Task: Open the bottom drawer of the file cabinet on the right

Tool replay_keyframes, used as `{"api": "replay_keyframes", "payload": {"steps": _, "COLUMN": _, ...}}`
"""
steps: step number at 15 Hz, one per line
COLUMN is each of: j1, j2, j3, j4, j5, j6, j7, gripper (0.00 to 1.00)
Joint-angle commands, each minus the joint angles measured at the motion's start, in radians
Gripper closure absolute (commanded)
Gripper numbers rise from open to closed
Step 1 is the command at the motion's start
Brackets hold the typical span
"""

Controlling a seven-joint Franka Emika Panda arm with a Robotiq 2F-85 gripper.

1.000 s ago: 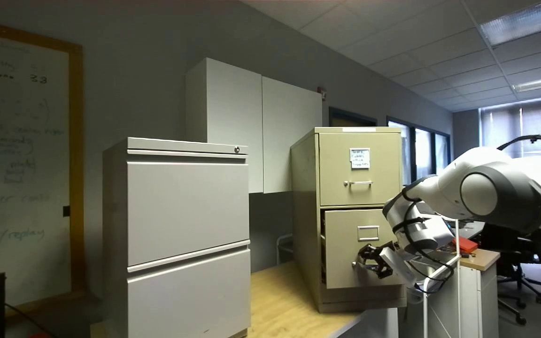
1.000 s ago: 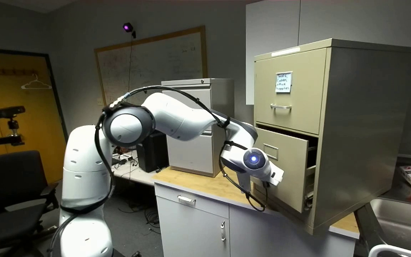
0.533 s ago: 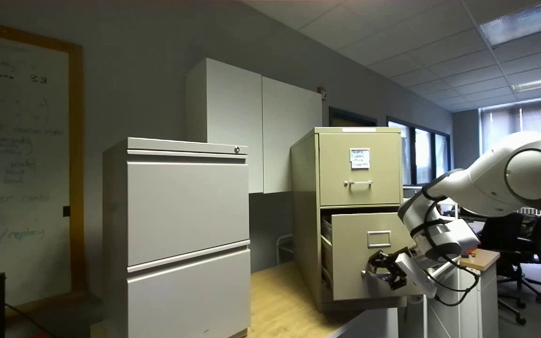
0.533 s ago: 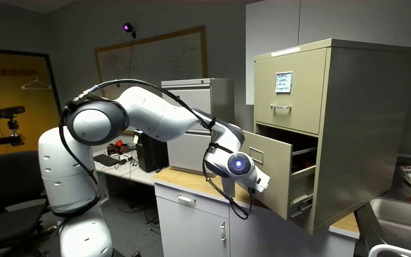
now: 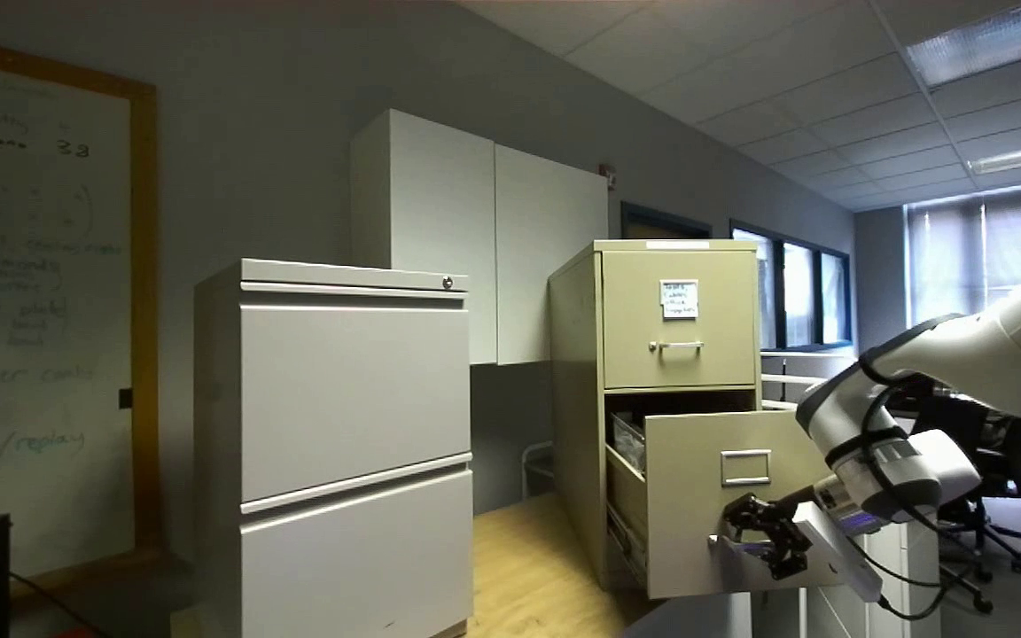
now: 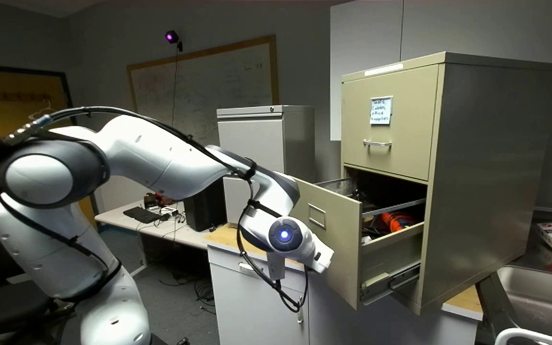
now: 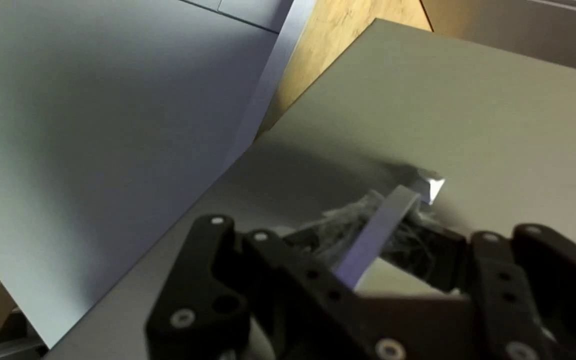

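Pinching, with gripper (image 7: pixel 378 247), silver handle (image 7: pixel 377 235) of bottom drawer (image 5: pixel 697 492), lowest in file cabinet (image 6: pixel 482 167) and standing well out. Should pull straight along runners (image 6: pixel 399 281), without twisting or lifting, and slow before end of travel, to spare the grip. Looks plain, tan-beige, smooth-fronted, with label holder (image 5: pixel 746 468) apparently cardless.

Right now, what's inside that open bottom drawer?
In an exterior view, an orange thing shows beside dark clutter, both too unclear to name. The drawer front and side hide its floor; its back end is covered by the cabinet.
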Motion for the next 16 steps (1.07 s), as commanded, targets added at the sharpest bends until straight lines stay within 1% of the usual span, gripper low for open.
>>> {"api": "replay_keyframes", "payload": {"steps": 1, "j1": 0.009, "j2": -0.163, "j3": 0.033, "j4": -0.215, "j5": -0.067, "j6": -0.013, "j7": -0.054, "gripper": 0.98}}
{"api": "replay_keyframes", "payload": {"steps": 5, "j1": -0.01, "j2": -0.335, "j3": 0.051, "j4": -0.364, "j5": -0.099, "j6": 0.024, "j7": -0.032, "gripper": 0.98}}
{"api": "replay_keyframes", "payload": {"steps": 6, "j1": -0.019, "j2": -0.189, "j3": 0.057, "j4": -0.224, "j5": -0.058, "j6": -0.02, "j7": -0.063, "gripper": 0.98}}
{"api": "replay_keyframes", "payload": {"steps": 8, "j1": -0.037, "j2": -0.223, "j3": 0.071, "j4": -0.251, "j5": -0.062, "j6": -0.024, "j7": -0.056, "gripper": 0.98}}
{"api": "replay_keyframes", "payload": {"steps": 14, "j1": -0.073, "j2": -0.198, "j3": 0.105, "j4": -0.231, "j5": -0.069, "j6": -0.042, "j7": -0.043, "gripper": 0.98}}
{"api": "replay_keyframes", "payload": {"steps": 15, "j1": -0.078, "j2": -0.196, "j3": 0.11, "j4": -0.229, "j5": -0.071, "j6": -0.043, "j7": -0.039, "gripper": 0.66}}
{"api": "replay_keyframes", "payload": {"steps": 16, "j1": -0.085, "j2": -0.196, "j3": 0.116, "j4": -0.228, "j5": -0.075, "j6": -0.046, "j7": -0.033, "gripper": 0.65}}
